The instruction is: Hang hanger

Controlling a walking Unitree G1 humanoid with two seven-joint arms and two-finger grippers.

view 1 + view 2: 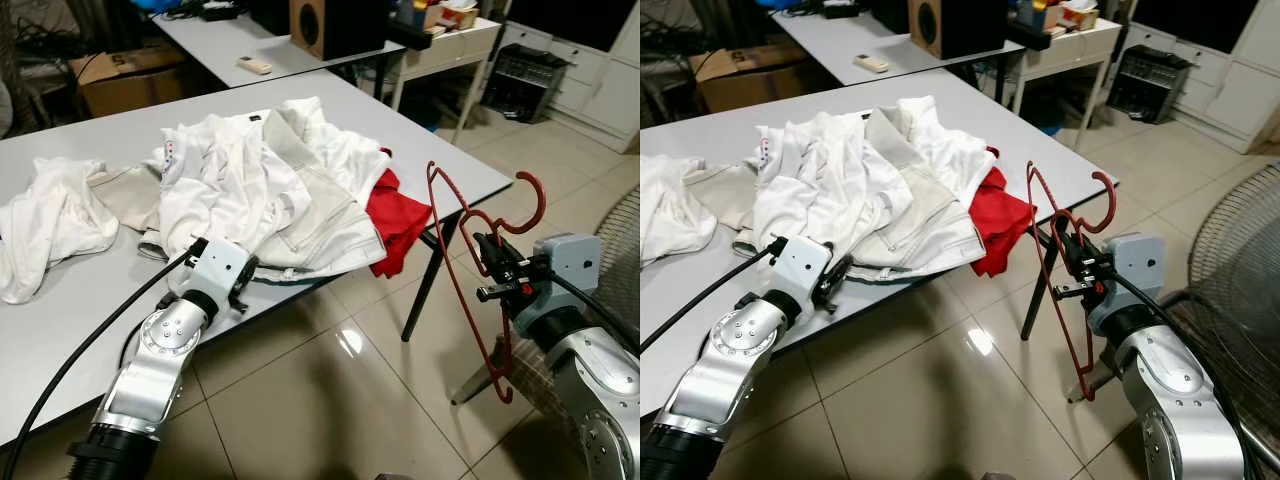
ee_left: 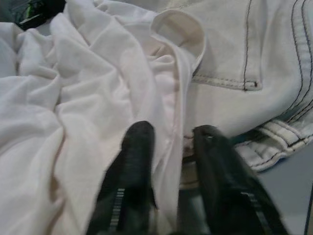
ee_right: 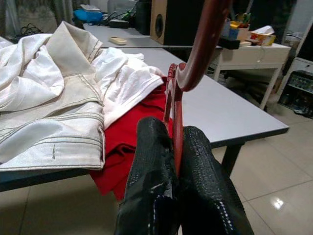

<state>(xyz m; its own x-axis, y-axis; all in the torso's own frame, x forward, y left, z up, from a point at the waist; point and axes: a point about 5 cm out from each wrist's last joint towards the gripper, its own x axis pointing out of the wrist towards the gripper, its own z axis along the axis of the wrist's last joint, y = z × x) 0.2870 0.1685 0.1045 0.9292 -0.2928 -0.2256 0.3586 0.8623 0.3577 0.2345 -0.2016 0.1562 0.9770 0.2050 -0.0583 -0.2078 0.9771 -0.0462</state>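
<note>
My right gripper (image 1: 495, 268) is shut on a red plastic hanger (image 1: 537, 190) and holds it upright in the air beyond the right end of the grey table (image 1: 440, 150), hook uppermost. Up close, the hanger (image 3: 195, 54) runs between the two black fingers (image 3: 151, 147). A pile of white clothes (image 1: 260, 180) lies on the table, with a red garment (image 1: 395, 215) draped over its edge. At the pile's near edge my left gripper (image 2: 173, 142) is open, a fold of white cloth (image 2: 168, 98) lying between its fingers.
Another white garment (image 1: 50, 215) lies at the table's left. Behind stand a second table (image 1: 230, 40) with a speaker (image 1: 320, 25) and a remote (image 1: 254, 65), and a cardboard box (image 1: 120, 75). A floor fan (image 1: 1240, 260) stands close on the right. Tiled floor lies below.
</note>
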